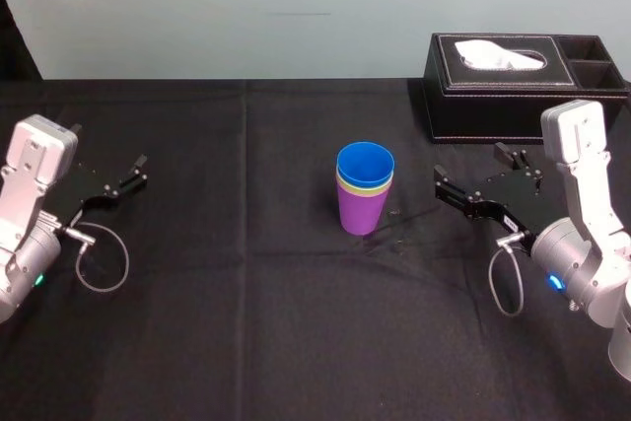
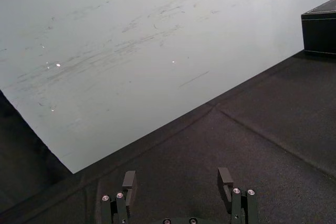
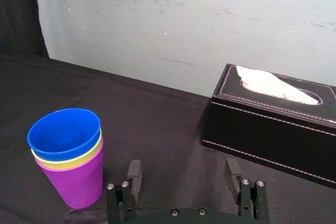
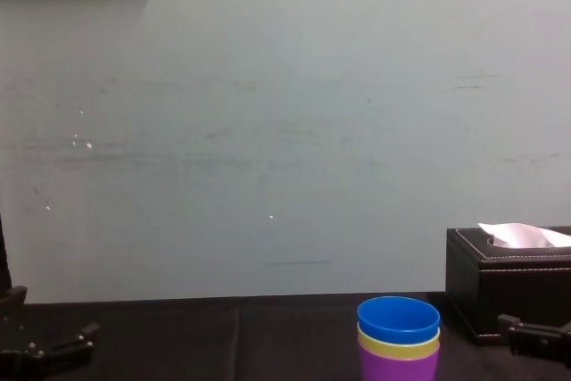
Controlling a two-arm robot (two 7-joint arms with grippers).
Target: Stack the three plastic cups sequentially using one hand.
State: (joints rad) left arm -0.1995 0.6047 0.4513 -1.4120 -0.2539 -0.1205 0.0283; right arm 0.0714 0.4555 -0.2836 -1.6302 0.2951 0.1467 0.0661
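Head view gives you the black-clothed table (image 1: 246, 322) with the tissue box (image 1: 523, 86) standing on it. Your right gripper (image 3: 182, 163) hangs just in front of the tissue box, fingers spread wide, gripping nothing. Your left gripper (image 2: 177, 174) sits far to the left of the box, equally wide and empty. Left of the box, near it, the cups stand nested: purple cup (image 1: 360, 212) lowest, yellow-green cup (image 1: 365, 185) inside it, blue cup (image 1: 365, 162) on top.
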